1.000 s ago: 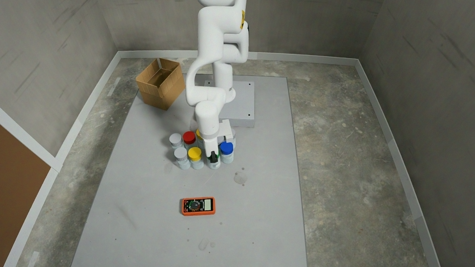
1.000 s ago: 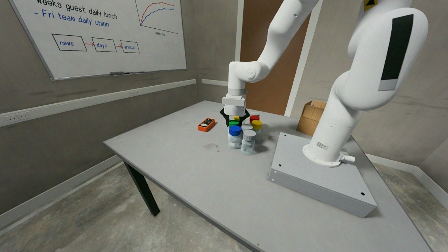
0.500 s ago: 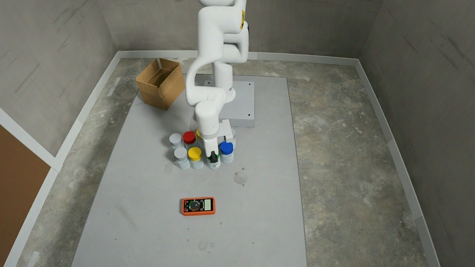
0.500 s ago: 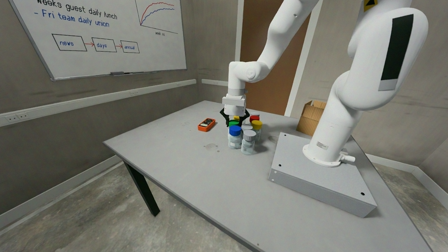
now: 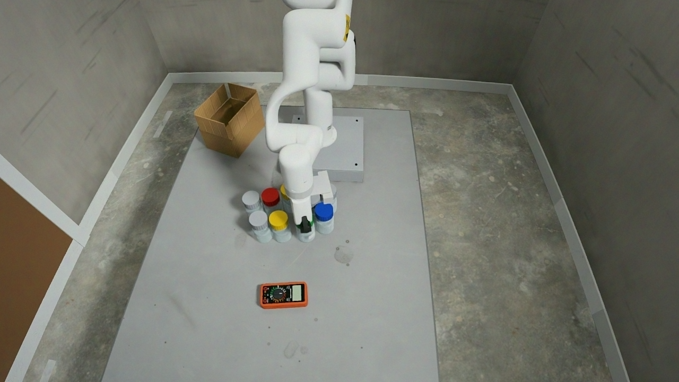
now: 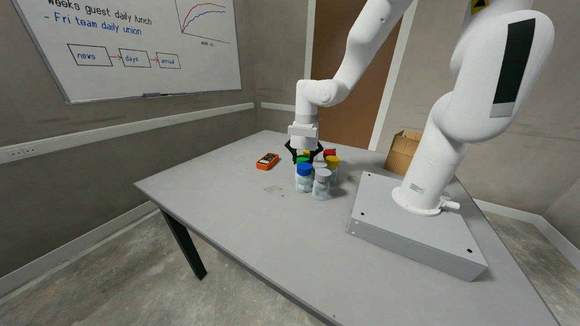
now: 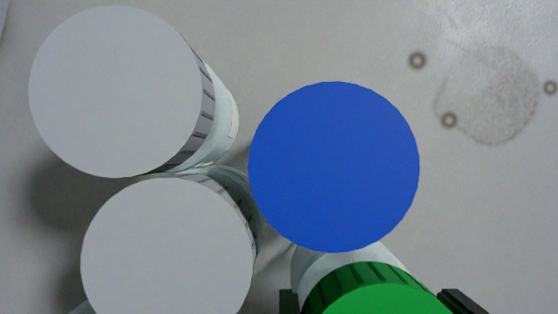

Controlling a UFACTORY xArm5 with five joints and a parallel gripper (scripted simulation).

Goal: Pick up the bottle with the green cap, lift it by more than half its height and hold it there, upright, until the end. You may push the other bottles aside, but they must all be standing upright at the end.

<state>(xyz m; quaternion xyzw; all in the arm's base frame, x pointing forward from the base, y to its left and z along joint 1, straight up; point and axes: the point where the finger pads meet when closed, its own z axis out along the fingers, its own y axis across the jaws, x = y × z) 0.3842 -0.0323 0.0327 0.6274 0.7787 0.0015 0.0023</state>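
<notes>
The bottle with the green cap (image 6: 302,159) stands among a cluster of bottles on the grey table, and its cap sits a little higher than the blue cap beside it. My gripper (image 6: 303,155) is shut on the green cap from above, with a black finger on each side. In the wrist view the green cap (image 7: 384,292) fills the bottom edge between the finger tips. In the top view the gripper (image 5: 304,225) hides most of the bottle.
A blue-capped bottle (image 5: 323,217), a yellow-capped one (image 5: 279,225), a red-capped one (image 5: 270,198) and grey-capped ones (image 5: 259,225) stand upright close around. An orange multimeter (image 5: 283,295) lies nearer the front. A cardboard box (image 5: 229,118) stands at the back left, beside the arm's base (image 5: 339,148).
</notes>
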